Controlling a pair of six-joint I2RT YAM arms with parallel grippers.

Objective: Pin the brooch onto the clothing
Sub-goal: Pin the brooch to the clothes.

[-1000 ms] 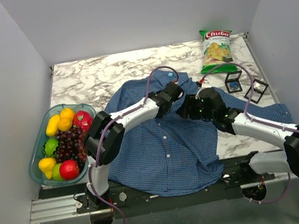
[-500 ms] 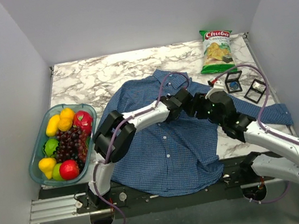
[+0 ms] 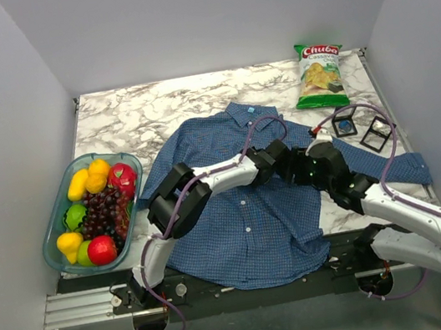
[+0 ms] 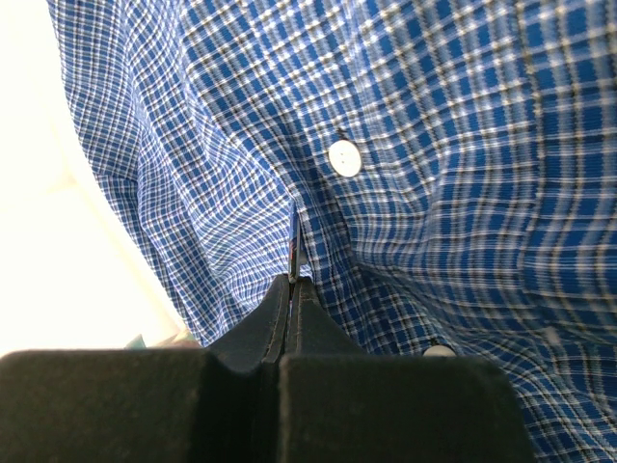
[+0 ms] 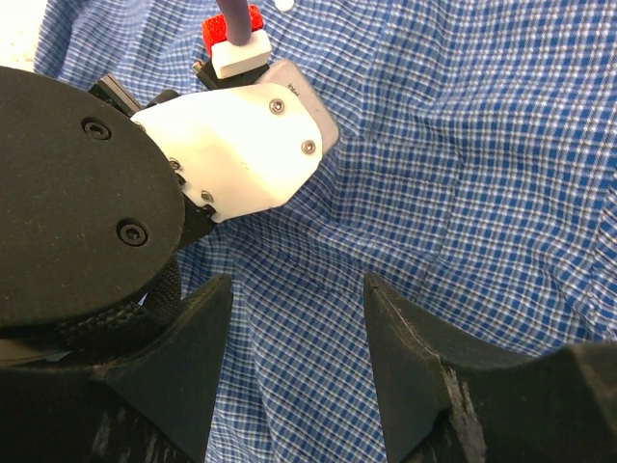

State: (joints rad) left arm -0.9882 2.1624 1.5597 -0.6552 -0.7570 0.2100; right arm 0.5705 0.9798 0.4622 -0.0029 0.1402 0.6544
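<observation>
Fruit filled a clear bowl at the left edge of the marble table, with dark grapes among yellow, green and red pieces. Beside it the blue checked shirt lay spread face up over the middle of the table, its collar toward the far side and its hem hanging over the near edge between the two arm bases. The left gripper reached across to the upper right chest of the shirt, its fingers clenched tight on the thin, shiny brooch, held against the cloth just below a white button. The right gripper hung just beside the left wrist, its fingers spread apart above the cloth and grasping nothing. Farther right, a bag of chips lay at the far corner, and two small black boxes sat near the shirt's sleeve.
</observation>
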